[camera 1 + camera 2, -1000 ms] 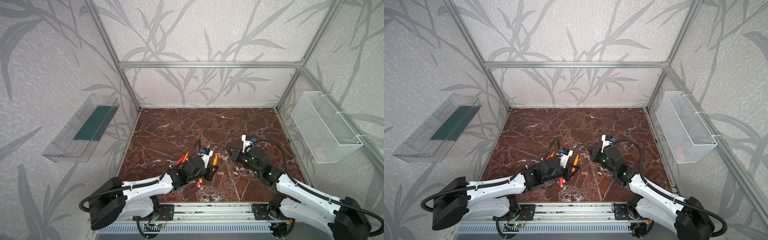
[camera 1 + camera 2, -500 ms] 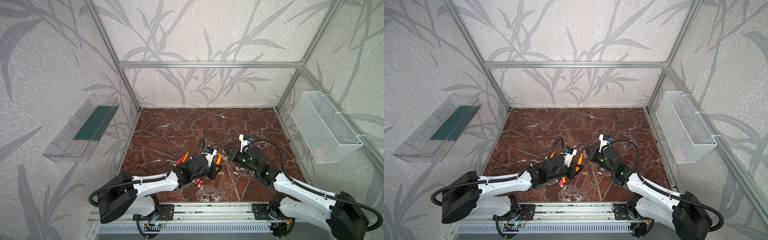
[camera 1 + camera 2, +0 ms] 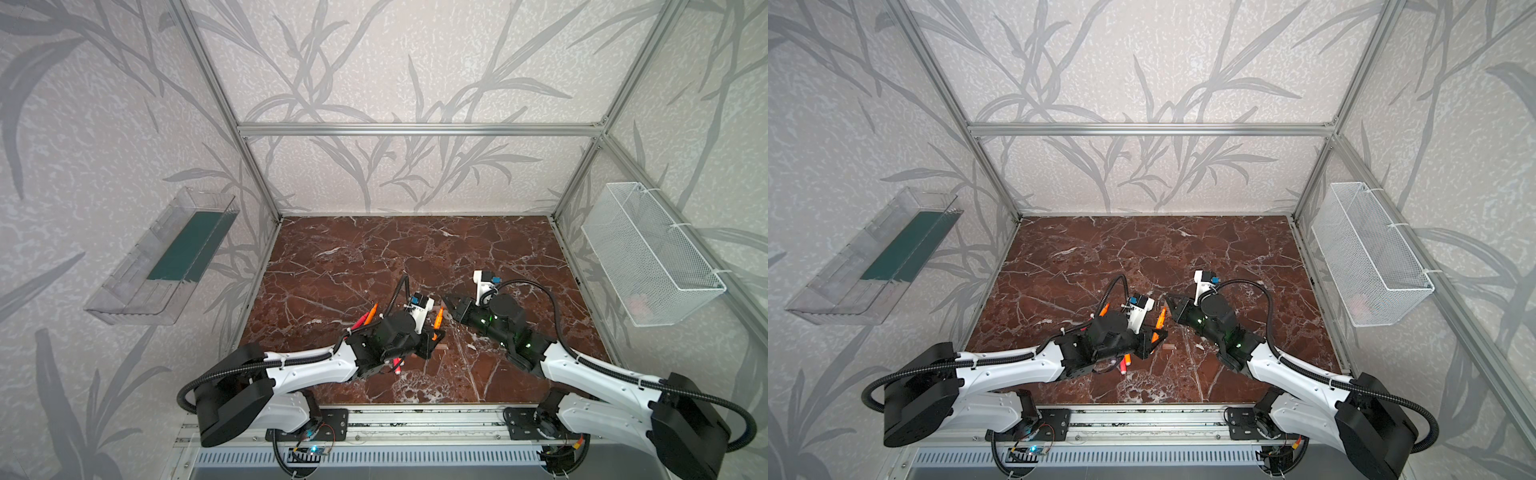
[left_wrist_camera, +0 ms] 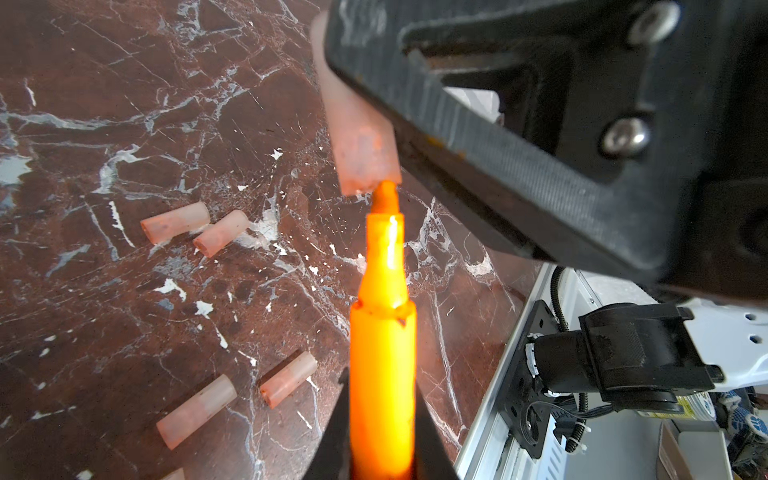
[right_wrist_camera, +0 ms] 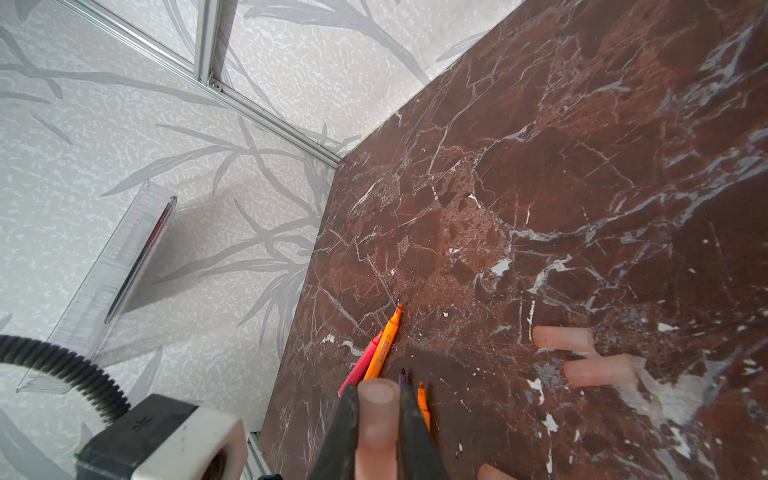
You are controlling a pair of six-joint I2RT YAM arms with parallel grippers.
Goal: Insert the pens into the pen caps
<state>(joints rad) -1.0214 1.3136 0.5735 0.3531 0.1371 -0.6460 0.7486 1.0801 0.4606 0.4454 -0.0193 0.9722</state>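
Note:
My left gripper (image 4: 382,440) is shut on an orange pen (image 4: 382,353) that points away from the wrist. My right gripper (image 5: 376,415) is shut on a pale pink pen cap (image 5: 376,432). In the left wrist view the pen's tip touches the rim of that cap (image 4: 357,137) at its open end. In both top views the left gripper (image 3: 434,334) and right gripper (image 3: 451,301) meet near the table's front middle, with the pen (image 3: 1160,318) between them. Several loose pen caps (image 4: 174,222) lie on the marble. Other pens (image 5: 384,345) lie in a bunch nearby.
A clear plastic shelf (image 3: 166,257) hangs on the left wall and a white wire basket (image 3: 648,253) on the right wall. An aluminium rail (image 3: 395,415) runs along the table's front edge. Two loose caps (image 5: 563,337) lie side by side close to the right gripper.
The left gripper has carried the orange pen to the right and the right gripper has shifted left with its cap. The pen tip now meets the cap's mouth.

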